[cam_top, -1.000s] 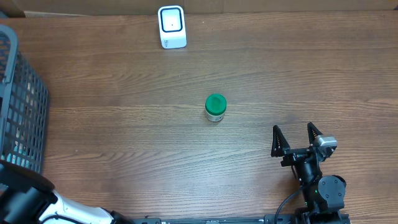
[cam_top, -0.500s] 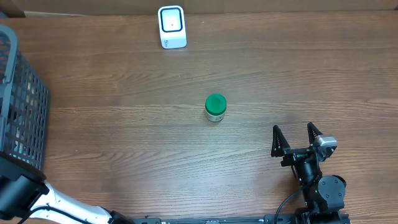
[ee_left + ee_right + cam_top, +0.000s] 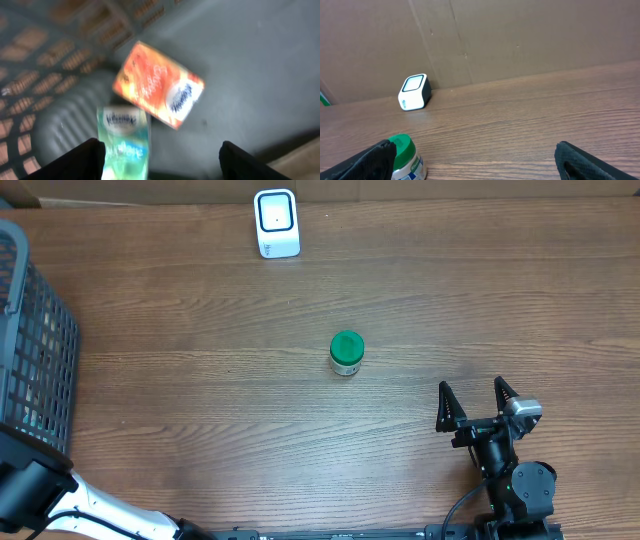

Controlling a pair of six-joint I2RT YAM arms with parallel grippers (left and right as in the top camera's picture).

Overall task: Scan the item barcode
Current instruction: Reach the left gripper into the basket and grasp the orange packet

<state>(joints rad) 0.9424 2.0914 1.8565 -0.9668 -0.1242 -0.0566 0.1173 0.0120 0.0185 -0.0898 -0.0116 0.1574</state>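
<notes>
Jaws apart on both arms; we poise the left pair over a tissue pack (image 3: pixel 124 139) in the basket (image 3: pixel 35 55) for pickup.

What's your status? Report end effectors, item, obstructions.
Left end effector open over basket, above orange box and tissue pack. Right end effector open, empty. Green-lidded jar upright mid-table, short of barcode scanner.

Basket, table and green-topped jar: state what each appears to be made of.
Basket: probably moulded plastic, grey and matte, with a regular lattice wall.
Table: wood or wood-look laminate, brown with long grain lines. I cannot tell which.
Jar: smooth, even green on top, likely plastic. Its white side is too small to judge.
</notes>
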